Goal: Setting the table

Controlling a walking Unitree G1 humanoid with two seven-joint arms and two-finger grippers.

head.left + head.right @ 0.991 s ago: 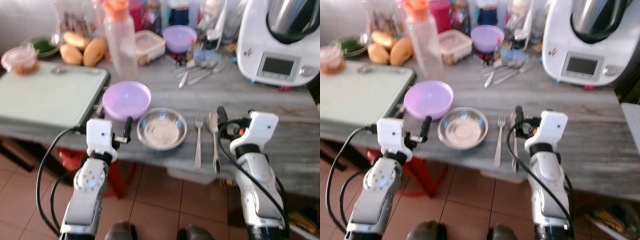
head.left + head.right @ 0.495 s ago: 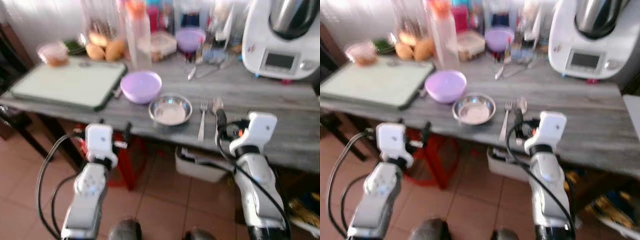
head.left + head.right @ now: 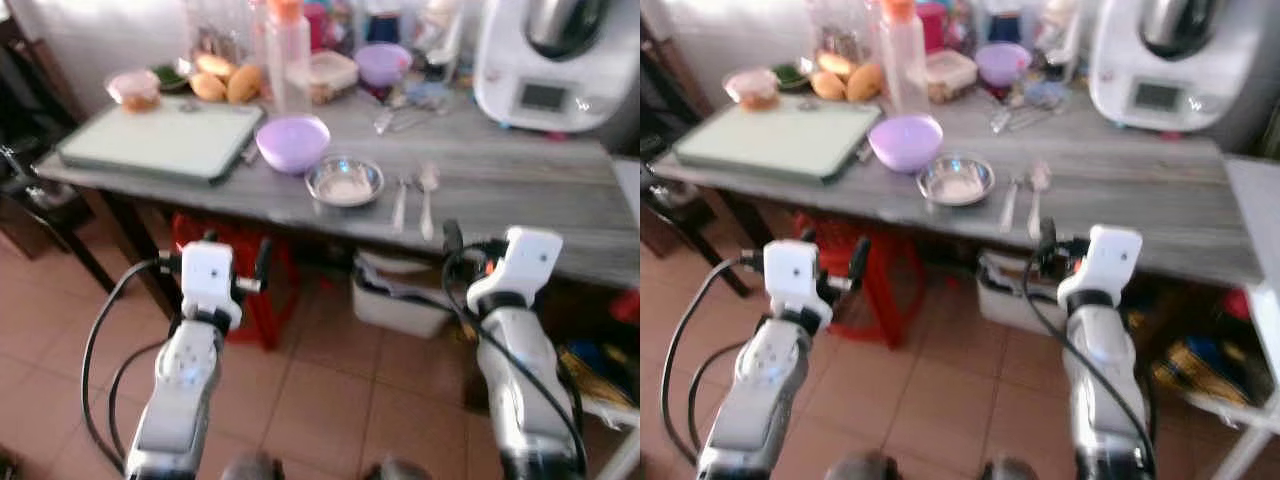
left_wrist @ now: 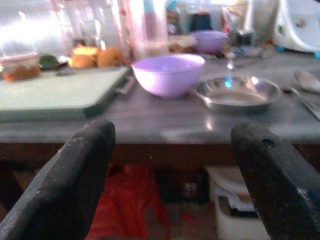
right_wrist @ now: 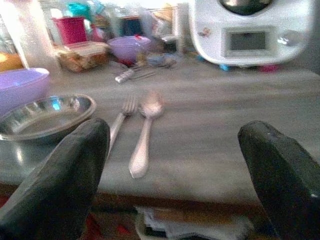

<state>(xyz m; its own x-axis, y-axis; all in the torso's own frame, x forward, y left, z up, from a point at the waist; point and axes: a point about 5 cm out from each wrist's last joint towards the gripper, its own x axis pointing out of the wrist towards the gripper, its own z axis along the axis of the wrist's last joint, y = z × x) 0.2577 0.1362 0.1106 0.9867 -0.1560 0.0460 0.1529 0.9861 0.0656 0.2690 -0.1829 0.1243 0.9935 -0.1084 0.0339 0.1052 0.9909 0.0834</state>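
Note:
On the grey wooden table (image 3: 520, 190) a steel bowl (image 3: 345, 182) stands near the front edge, with a purple bowl (image 3: 292, 142) just behind it to the left. To the right of the steel bowl lie a fork (image 3: 400, 190) and a spoon (image 3: 428, 190), side by side. Both arms are held out in front of me, short of the table and over the tiled floor. My left gripper (image 4: 170, 140) is open and faces the two bowls. My right gripper (image 5: 175, 135) is open too and faces the fork (image 5: 120, 122) and spoon (image 5: 145, 132). Neither holds anything.
A green cutting board (image 3: 165, 140) covers the table's left part. A white kitchen machine (image 3: 545, 60) stands at the back right, with a bottle (image 3: 288, 45), containers and loose cutlery along the back. Under the table are a red stool (image 3: 225, 250) and a white bin (image 3: 400, 295).
The whole view has pulled back from the table, which now looks smaller and farther off, with more floor showing. The things on the table lie as before. Both grippers stay open.

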